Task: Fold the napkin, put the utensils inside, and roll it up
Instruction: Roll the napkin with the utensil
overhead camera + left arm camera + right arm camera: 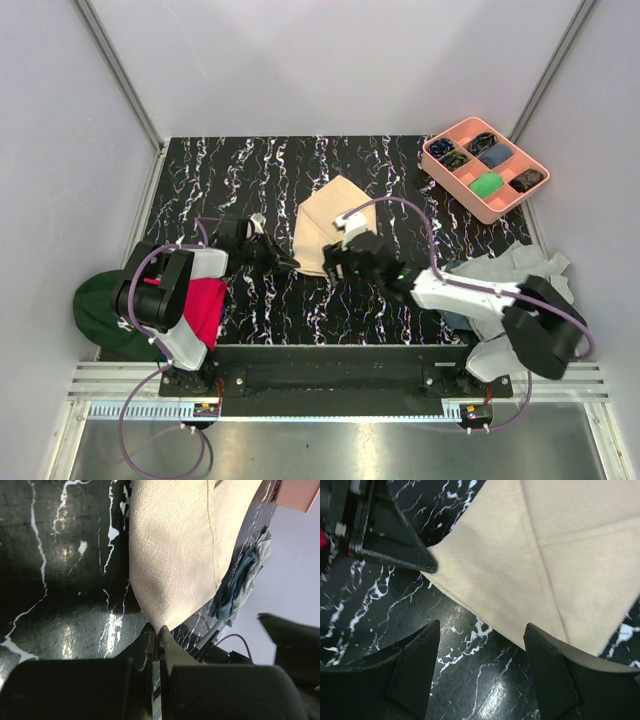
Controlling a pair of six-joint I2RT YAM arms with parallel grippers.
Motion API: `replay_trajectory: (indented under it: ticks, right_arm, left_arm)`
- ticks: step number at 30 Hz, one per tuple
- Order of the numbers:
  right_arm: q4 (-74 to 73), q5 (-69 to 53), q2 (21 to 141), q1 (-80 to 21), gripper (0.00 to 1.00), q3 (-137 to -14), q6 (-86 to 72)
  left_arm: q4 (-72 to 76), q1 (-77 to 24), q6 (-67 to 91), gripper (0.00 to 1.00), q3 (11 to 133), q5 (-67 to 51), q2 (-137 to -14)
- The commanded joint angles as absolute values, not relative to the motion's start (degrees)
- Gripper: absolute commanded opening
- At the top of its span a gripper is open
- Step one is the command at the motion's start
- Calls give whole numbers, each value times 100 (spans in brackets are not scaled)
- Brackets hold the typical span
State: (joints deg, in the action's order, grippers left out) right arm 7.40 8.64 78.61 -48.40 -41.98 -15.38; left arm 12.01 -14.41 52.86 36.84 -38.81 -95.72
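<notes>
Looking from above: napkin [330, 225] lies folded at frame centre on the marbled table [250, 170]; left gripper [288, 264] and right gripper [336, 262] sit at its lower edge.
Left wrist: left gripper [158, 642] jaws together, clamped on the napkin's [175, 555] corner, low centre.
Right wrist: right gripper [481, 627] jaws apart over bare table — napkin [560, 555] fills the upper right.

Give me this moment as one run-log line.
step: folding | napkin: partly folded, on table | left jaws: shut on napkin corner | right jaws: open, at napkin's near edge, empty | utensils: not visible
</notes>
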Motion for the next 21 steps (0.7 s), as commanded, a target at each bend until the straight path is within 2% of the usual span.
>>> replay_trajectory:
  ticks: [1, 8, 14, 17, 21]
  right_arm:
    - [1098, 1915, 8568, -5518, 77, -4806, -415]
    - [1493, 2627, 9509, -6477, 77, -5212, 720]
    - [1959, 3979, 10361, -6864, 75, -5396, 1397]
    - [2100, 4105, 10652, -6882, 72, -5467, 1564]
    - [2241, 4341, 10916, -6873, 61, -5484, 1748]
  left_arm:
    - [967, -1319, 5133, 0, 3937, -4403, -9501]
    - [844, -1143, 5124, 0, 3981, -4658, -9606]
    - [633, -1046, 4966, 0, 4017, -4728, -9580]
    - [545, -1011, 4905, 0, 4052, -4755, -9580]
    - [440, -958, 4834, 0, 4087, -4764, -9580]
